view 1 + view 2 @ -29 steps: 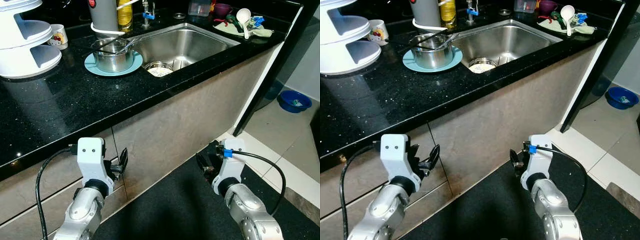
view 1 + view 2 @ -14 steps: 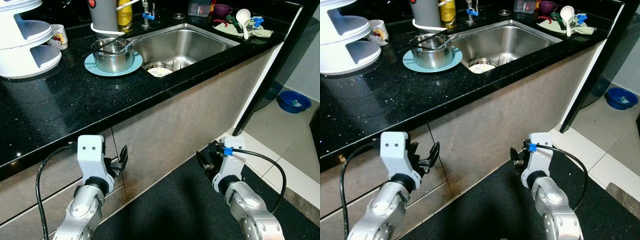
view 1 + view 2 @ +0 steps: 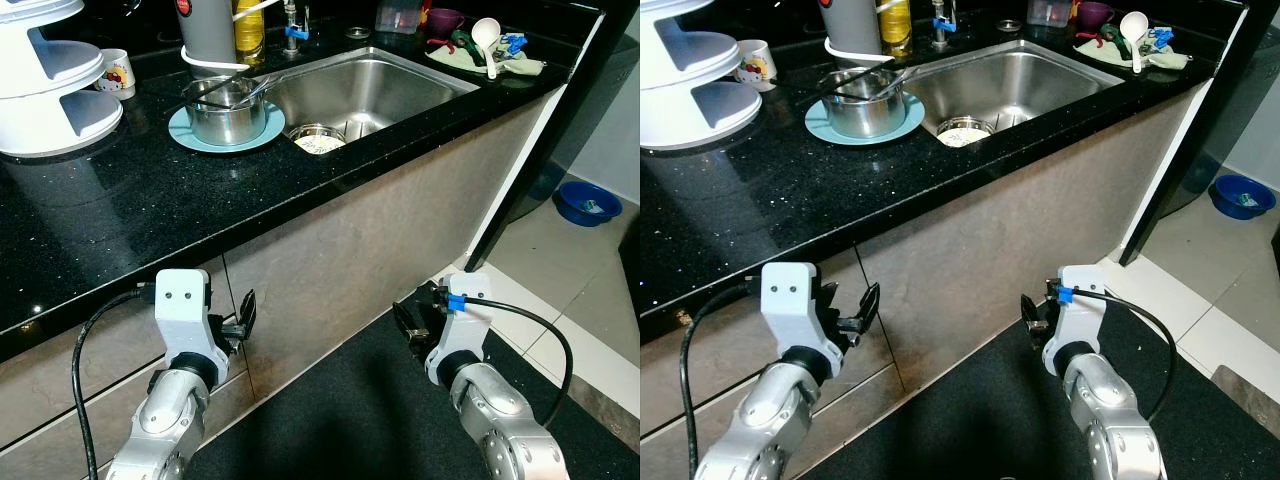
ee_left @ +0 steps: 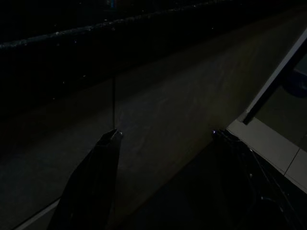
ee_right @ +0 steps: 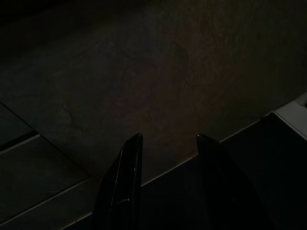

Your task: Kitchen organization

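Left end effector (image 3: 243,318) and right end effector (image 3: 412,322) hang empty, fingers parted, below the black worktop (image 3: 150,200) edge, facing cabinet fronts. On top, a steel pot (image 3: 864,103) sits beside the sink (image 3: 1015,80). Both wrist views: dark cabinet panels between spread fingers

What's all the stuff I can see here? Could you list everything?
Countertop: one, black speckled, across the top.
Sink: one, steel, set in the countertop.
Pot: one, steel, on a light blue plate left of the sink.
Tiered rack: one, white, far left.
Mug: one, white, beside the rack.
Ladle: one, white, right of the sink.
Basin: one, blue, on the floor.
Left gripper: open, low before the cabinets.
Right gripper: open, low.
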Tool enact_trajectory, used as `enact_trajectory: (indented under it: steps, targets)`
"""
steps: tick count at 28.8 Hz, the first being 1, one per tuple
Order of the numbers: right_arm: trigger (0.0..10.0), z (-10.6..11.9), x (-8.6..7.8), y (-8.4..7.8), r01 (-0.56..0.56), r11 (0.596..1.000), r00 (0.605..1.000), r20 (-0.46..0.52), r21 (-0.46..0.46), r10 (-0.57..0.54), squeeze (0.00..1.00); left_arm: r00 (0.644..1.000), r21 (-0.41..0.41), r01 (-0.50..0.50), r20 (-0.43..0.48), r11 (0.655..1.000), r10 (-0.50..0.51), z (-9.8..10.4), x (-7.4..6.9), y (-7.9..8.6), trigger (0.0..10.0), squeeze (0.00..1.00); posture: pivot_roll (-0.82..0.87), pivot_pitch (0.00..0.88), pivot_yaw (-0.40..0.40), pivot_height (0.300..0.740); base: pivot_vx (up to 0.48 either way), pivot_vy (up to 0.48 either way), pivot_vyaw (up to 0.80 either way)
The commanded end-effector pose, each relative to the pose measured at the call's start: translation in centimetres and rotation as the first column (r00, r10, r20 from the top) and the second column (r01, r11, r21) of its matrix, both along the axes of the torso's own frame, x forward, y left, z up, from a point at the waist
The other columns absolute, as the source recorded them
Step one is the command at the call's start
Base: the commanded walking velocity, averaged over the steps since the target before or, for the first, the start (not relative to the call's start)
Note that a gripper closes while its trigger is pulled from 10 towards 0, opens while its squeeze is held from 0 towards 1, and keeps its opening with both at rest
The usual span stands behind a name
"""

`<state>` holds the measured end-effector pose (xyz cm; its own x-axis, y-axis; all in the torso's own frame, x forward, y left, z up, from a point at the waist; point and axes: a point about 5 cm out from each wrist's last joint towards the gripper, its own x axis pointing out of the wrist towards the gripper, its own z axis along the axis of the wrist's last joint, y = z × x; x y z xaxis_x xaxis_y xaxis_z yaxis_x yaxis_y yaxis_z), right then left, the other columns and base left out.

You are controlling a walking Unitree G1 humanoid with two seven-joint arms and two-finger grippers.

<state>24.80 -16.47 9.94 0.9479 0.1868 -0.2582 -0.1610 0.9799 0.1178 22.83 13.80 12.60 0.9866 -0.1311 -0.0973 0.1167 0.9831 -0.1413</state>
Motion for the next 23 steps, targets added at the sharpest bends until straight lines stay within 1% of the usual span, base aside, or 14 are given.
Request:
enact_trajectory:
  steps: [1,5,6,23]
  targets:
    - [10.0,-0.22,-0.18,-0.35,0.012,1.0,1.0,-0.01,-0.011,-0.013,0.0,1.0,0.006,0.003,-0.02,1.0,-0.003,-0.37,-0.03,-0.11,10.0,0.0,-0.04,0.048,-0.03,0.74,0.0,0.0,0.0]
    - [10.0,-0.18,-0.09,-0.25,0.012,1.0,1.0,-0.011,-0.001,-0.012,0.0,1.0,0.01,-0.001,-0.02,1.0,0.002,-0.33,-0.04,0.03,10.0,0.0,-0.04,0.048,-0.03,0.74,0.0,0.0,0.0]
    - [10.0,-0.16,-0.09,-0.21,0.012,1.0,1.0,-0.011,-0.001,-0.012,0.0,1.0,0.011,-0.003,-0.02,1.0,0.003,-0.31,-0.08,0.07,10.0,0.0,-0.04,0.061,-0.028,0.74,0.0,0.0,0.0]
    - [10.0,-0.15,0.07,0.05,0.0,1.0,1.0,-0.011,0.001,0.0,0.0,1.0,0.015,-0.011,-0.022,1.0,0.012,-0.38,-0.17,0.26,10.0,0.0,-0.03,0.056,-0.034,0.74,0.0,0.0,0.0]
